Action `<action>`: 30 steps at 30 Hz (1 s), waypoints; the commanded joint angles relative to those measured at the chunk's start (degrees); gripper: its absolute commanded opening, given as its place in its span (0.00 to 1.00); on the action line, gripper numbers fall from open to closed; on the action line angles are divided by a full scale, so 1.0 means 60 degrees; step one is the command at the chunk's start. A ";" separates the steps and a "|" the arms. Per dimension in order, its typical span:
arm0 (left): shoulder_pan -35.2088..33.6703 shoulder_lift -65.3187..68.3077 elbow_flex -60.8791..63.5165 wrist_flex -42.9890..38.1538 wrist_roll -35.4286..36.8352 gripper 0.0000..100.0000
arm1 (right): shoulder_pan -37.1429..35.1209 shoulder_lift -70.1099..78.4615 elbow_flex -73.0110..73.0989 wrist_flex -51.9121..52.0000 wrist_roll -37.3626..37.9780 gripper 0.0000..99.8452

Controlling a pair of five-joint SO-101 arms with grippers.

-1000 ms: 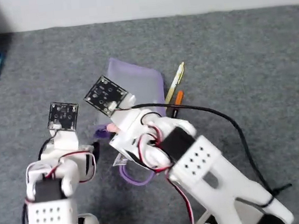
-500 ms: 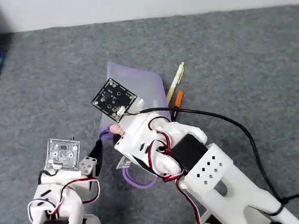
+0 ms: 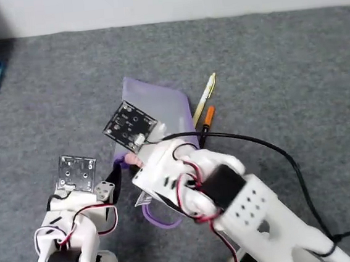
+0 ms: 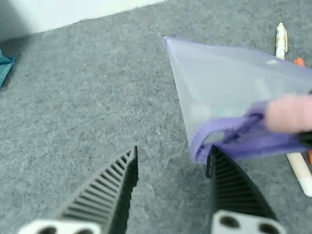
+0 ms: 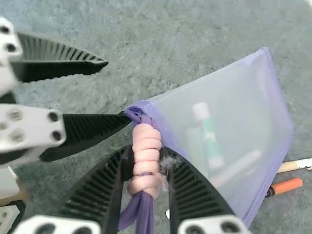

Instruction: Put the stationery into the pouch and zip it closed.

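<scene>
Strap comes first, nearest the arm bases: a purple strap (image 3: 160, 218) loops limply on the grey bench (image 3: 292, 64). It leads up to the pink pull (image 5: 145, 146), on which the right claw (image 5: 146, 157) is clamped, its ribbed jaws pressed against both sides. Just beside it the left claw (image 4: 173, 157) stands spread wide with nothing between its jaws, one jaw tip close against the near corner of the pouch (image 5: 229, 126).

The pouch slopes up toward both claws. It is thin, translucent purple film, and a green-and-white stick (image 5: 207, 137) with another pale item shows through it. It looks very light and soft, likely to crumple or skid over the felt if only the pull is tugged. The stitched corner by the zip end seems the firmest place for the free claw to pinch and brace it. Whether the zip is run open or shut cannot be told.

Past its right edge, a white pen (image 3: 205, 94) and an orange pen (image 3: 206, 117) lie on the bench, outside the pouch. They are stiff, slim and light, and probably prone to rolling. Each is best taken across mid-barrel and fed in point-first.
</scene>
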 commanded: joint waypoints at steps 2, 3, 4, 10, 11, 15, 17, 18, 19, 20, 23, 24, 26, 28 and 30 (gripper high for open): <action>0.0059 0.0718 -0.0066 -0.0571 -0.0088 0.21 | -0.0212 -0.1311 -0.0147 0.0520 0.0015 0.01; 0.0059 0.0835 -0.0066 -0.0630 -0.0088 0.21 | -0.0359 -0.1531 -0.0147 0.0623 0.0015 0.01; 0.0059 0.0923 -0.0095 -0.0674 -0.0088 0.21 | -0.0491 -0.1678 -0.0147 0.0769 0.0029 0.01; 0.0103 0.1011 -0.0154 -0.0645 -0.0088 0.21 | -0.0945 -0.1883 0.0088 0.0916 0.0073 0.01; 0.0117 0.1011 -0.0154 -0.0645 -0.0088 0.21 | -0.0945 -0.1883 0.0176 0.0828 0.0073 0.01; 0.0234 0.1026 -0.0374 -0.0469 -0.0088 0.21 | -0.0960 -0.1883 0.0352 0.0593 0.0073 0.01; 0.0601 0.1026 -0.0462 -0.0220 -0.0088 0.21 | -0.0960 -0.1883 0.0366 0.0593 0.0073 0.01; 0.0777 0.1026 -0.0491 -0.0132 -0.0088 0.21 | -0.0960 -0.1883 0.0366 0.0593 0.0073 0.01; 0.0894 0.1026 -0.0491 -0.0103 -0.0088 0.21 | -0.0960 -0.1883 0.0366 0.0593 0.0073 0.01; 0.0938 0.1026 -0.0491 -0.0117 -0.0103 0.21 | -0.0960 -0.1883 0.0366 0.0593 0.0073 0.01; 0.0996 0.1026 -0.0476 -0.0088 -0.0117 0.21 | -0.0960 -0.1883 0.0366 0.0608 0.0073 0.01; 0.0996 0.1026 -0.0491 -0.0073 -0.0234 0.21 | -0.0960 -0.1883 0.0366 0.0608 0.0073 0.01; 0.0996 0.1026 -0.0491 -0.0073 -0.0308 0.21 | -0.0960 -0.1883 0.0381 0.0608 0.0073 0.01; 0.0996 0.1026 -0.0535 0.0015 -0.0308 0.21 | -0.0960 -0.1883 0.0381 0.0637 0.0073 0.01; 0.0996 0.1026 -0.0740 0.0220 -0.0308 0.21 | -0.0960 -0.1883 0.0396 0.0652 0.0073 0.01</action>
